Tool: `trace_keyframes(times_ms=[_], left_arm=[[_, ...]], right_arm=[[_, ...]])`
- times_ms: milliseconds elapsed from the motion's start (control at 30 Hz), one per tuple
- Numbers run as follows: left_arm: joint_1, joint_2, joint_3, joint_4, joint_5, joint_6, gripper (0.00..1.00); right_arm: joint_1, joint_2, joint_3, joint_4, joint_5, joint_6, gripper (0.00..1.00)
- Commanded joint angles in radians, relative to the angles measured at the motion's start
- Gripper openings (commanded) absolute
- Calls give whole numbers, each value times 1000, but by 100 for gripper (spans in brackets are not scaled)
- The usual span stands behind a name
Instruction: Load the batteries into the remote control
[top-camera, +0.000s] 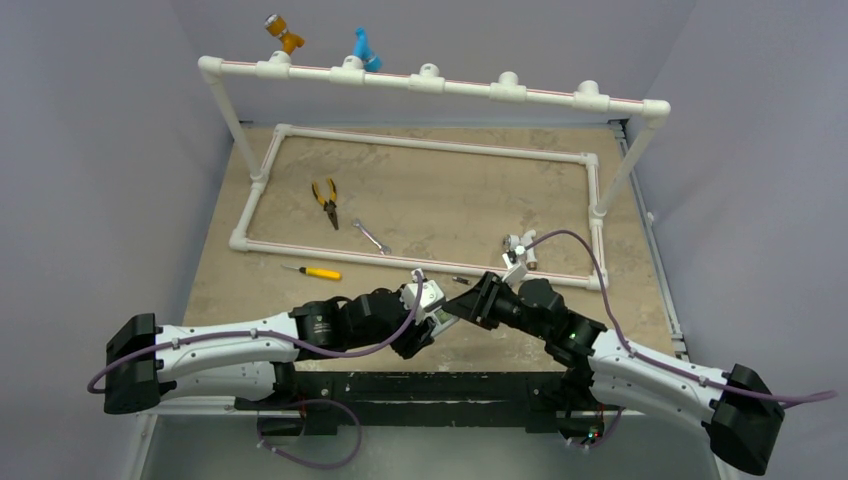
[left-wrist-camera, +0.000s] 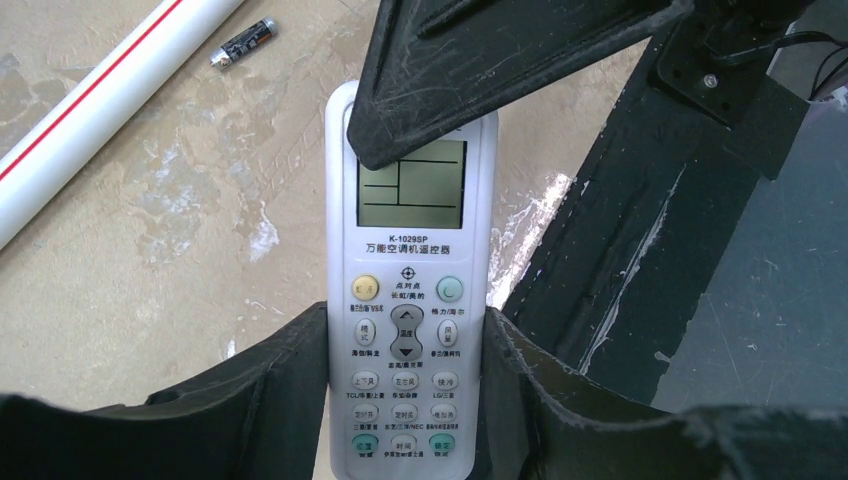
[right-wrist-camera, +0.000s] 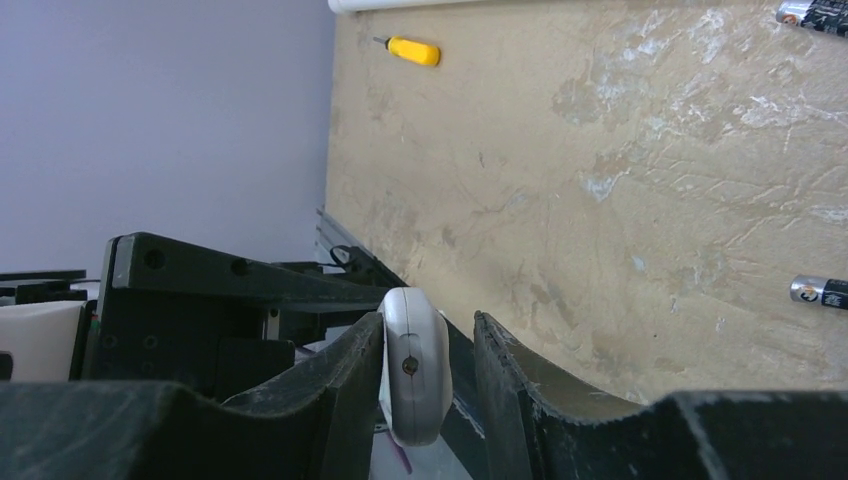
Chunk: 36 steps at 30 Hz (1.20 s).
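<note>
My left gripper is shut on the long sides of the white remote control, whose display and buttons face the left wrist camera. Its upper end sits between the fingers of my right gripper, which straddles the remote control. One black finger lies over the top of the display. The other stands a narrow gap off the back, so the right gripper is open. The grippers meet above the table's near edge. Two batteries lie loose on the table, and one battery lies beside the white pipe.
A yellow-handled screwdriver lies left of the grippers. A silver wrench and yellow pliers lie inside the white PVC pipe frame. A small white fitting sits by the frame's near rail. A black rail runs along the table's near edge.
</note>
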<state>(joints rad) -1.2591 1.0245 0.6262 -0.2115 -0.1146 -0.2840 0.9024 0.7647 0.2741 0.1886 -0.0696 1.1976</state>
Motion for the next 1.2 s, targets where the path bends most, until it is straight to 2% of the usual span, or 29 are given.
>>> trace_keyframes(times_ms=[0,133,300,333,400,467,600,700,833,967,1167], left_arm=[[-6,-2,49,23,-27,27,0],[-6,5,52,18,-28,26,0],[-7,8,56,7,-31,25,0],[-8,9,59,-1,-39,25,8],[-12,9,64,-11,-69,23,36],[-19,7,68,-16,-97,24,51],[-42,24,95,-30,-161,36,65],[-88,58,136,-55,-245,67,74],[-180,129,191,-81,-406,120,77],[-255,210,238,-106,-593,159,74],[-298,281,260,-120,-657,177,67]], right_arm=[[-4,-20,-6,41,-30,12,35],[-5,-24,-17,52,-35,14,28],[-4,-30,-28,54,-23,22,11],[-5,-31,-29,56,-23,23,9],[-5,-33,-27,69,-26,22,9],[-5,-28,-21,67,-29,19,8],[-5,-22,-16,51,-12,35,1],[-5,-29,0,8,8,64,0],[-5,-27,38,-91,32,96,0],[-9,-31,35,-105,31,154,0],[-21,-39,15,-78,17,213,0]])
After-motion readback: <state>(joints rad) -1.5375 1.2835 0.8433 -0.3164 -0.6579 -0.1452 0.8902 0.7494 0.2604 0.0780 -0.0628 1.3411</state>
